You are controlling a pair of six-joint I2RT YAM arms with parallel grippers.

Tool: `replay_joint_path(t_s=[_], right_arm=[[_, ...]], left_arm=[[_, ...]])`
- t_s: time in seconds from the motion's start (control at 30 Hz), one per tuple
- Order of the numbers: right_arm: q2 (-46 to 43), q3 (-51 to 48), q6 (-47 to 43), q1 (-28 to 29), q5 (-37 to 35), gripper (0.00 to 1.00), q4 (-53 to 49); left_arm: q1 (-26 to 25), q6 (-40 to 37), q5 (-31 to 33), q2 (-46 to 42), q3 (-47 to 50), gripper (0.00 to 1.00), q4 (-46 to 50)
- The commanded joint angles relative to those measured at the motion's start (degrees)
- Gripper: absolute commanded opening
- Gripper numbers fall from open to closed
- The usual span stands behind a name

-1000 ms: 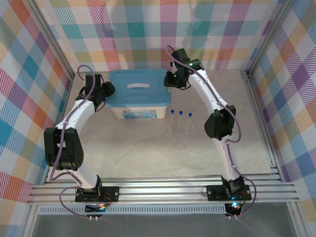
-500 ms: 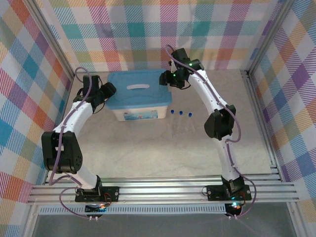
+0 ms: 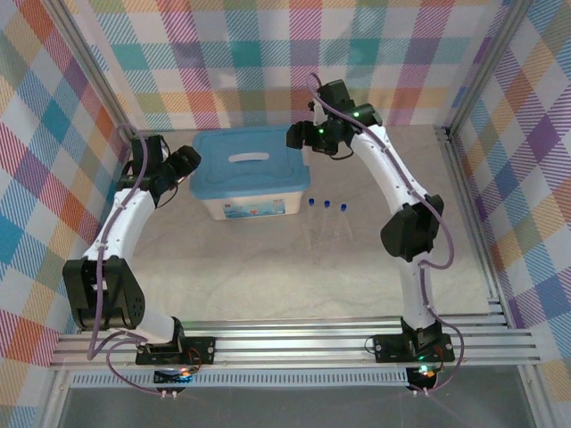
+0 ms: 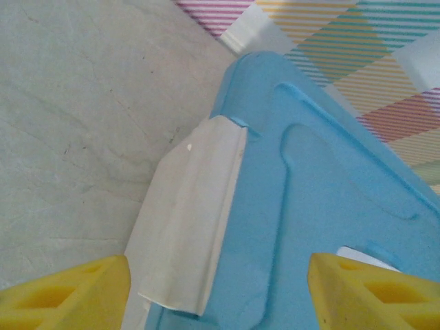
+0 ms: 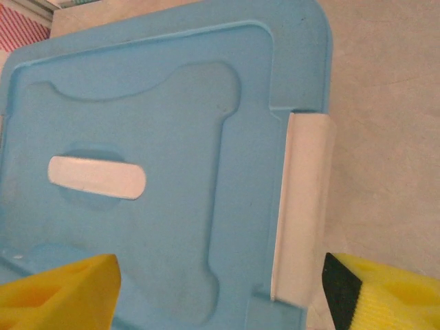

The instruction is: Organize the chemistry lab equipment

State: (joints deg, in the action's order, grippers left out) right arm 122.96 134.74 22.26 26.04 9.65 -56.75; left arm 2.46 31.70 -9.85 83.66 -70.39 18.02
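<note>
Three thin clear tubes with blue caps (image 3: 326, 207) lie side by side on the table, just right of the tub's front. The white tub (image 3: 250, 207) stands at the back with its blue lid (image 3: 245, 165) on. My left gripper (image 3: 186, 160) hangs open at the tub's left end, its yellow fingers (image 4: 62, 292) apart over the white latch (image 4: 189, 220) and the lid's edge (image 4: 323, 206). My right gripper (image 3: 299, 135) hovers open at the tub's right end, above the lid (image 5: 172, 172) and the right latch (image 5: 299, 206). Neither gripper holds anything.
Plaid walls close in the table on three sides. A metal rail (image 3: 294, 343) with the arm bases runs along the near edge. The lid has a white handle slot (image 5: 96, 177) in its middle. Open table lies in front of the tub and tubes.
Both grippers have opened wider and drawn back a little from the tub's ends. The left arm swung outward to the left and the right arm lifted. Tub and tubes stayed put.
</note>
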Motion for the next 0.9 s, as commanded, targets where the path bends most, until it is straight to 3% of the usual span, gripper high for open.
replay_joint_path(t_s=[0.0,0.1,0.27,0.5,0.67,0.87], right_arm=[[-7.29,-5.18,-2.9,-0.84,-2.22,0.82,3.21],[-13.66,-13.76,-3.95,-2.16,-3.28,0.87,7.27],[-23.31,-26.01,-5.43,-5.31,-6.96,0.93,10.19],[-34.75,-42.67,-8.81,-7.44,-16.33,0.98,15.1],[-43.58,-56.95,-7.64,-11.26,-19.69,1.0,21.99],[-50.39,-70.43,-7.56,-14.68,-22.16,0.99,30.67]], left_arm=[[0.44,-2.21,0.76,-6.58,2.35,0.72,0.49],[0.18,-4.81,2.98,-11.66,4.52,0.77,2.2],[-1.17,-11.4,5.55,-19.04,7.03,0.99,5.61],[-5.37,-20.16,8.33,-25.02,12.85,1.0,6.37],[-14.71,-26.33,15.25,-31.03,21.28,1.0,2.69],[-20.37,-22.25,19.48,-31.22,28.65,1.0,-1.53]])
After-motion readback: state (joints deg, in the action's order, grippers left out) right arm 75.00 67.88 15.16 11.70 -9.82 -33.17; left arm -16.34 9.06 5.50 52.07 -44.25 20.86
